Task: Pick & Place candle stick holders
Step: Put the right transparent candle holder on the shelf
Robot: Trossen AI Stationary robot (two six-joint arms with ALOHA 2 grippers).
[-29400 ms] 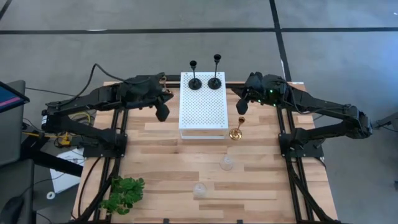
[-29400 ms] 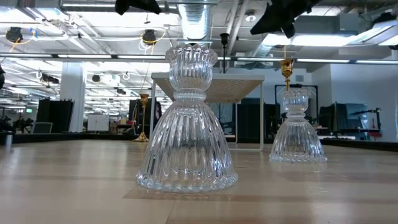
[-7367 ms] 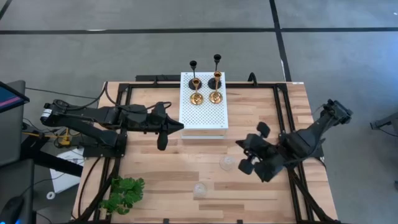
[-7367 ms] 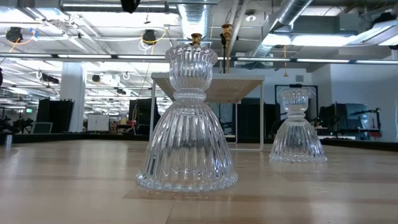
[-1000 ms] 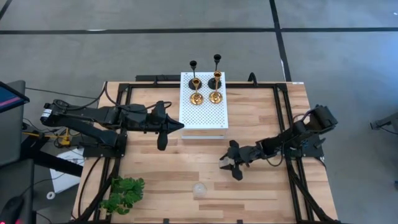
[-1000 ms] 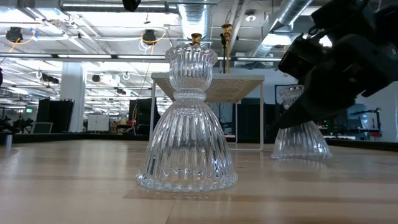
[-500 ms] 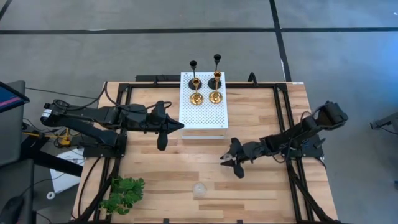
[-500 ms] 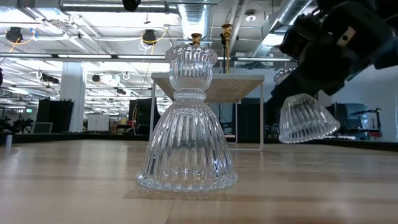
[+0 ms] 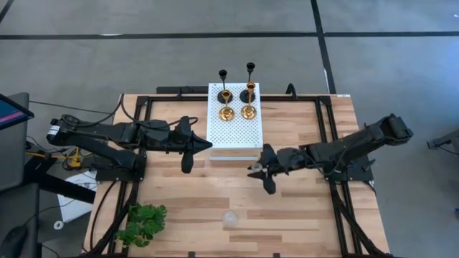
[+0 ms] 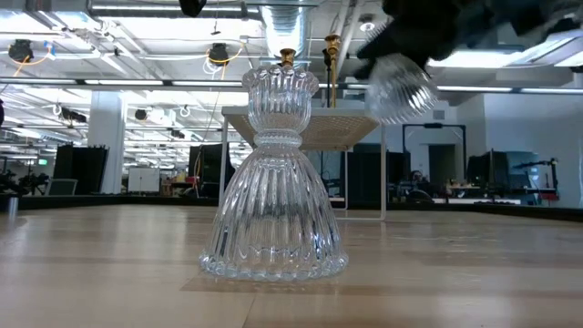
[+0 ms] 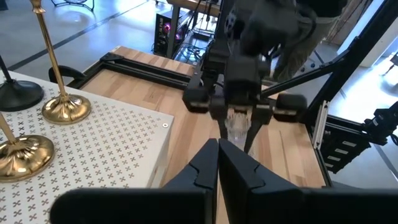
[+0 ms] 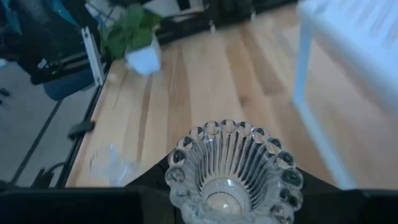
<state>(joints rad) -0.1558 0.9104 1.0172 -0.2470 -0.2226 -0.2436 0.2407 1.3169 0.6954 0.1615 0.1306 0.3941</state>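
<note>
Landmark: white perforated board (image 9: 235, 115), standing on the table (image 9: 301, 215) at the far middle.
Board contents: two black candle stick holders (image 9: 249, 80) at the far edge; two gold candle stick holders (image 9: 226, 107) just in front of them. All four stand upright on round bases.
Right gripper (image 9: 259, 170): just off the board's near right corner, above the table. Its fingers are closed part-way on a clear glass holder (image 10: 398, 84), which is lifted clear of the table and tilted in the low view. The right wrist view shows its scalloped rim (image 12: 231, 163) between the fingers.
Left gripper (image 9: 189, 149): just beside the board's left edge, above the table. Its fingers (image 11: 205, 165) are pressed together with nothing between them.
Second glass holder (image 9: 229, 218): upright on the table, well apart from the board toward the near edge; it stands closest to the camera in the low view (image 10: 273, 178).
Green plant (image 9: 142, 222): near left corner of the table, far from the board.
</note>
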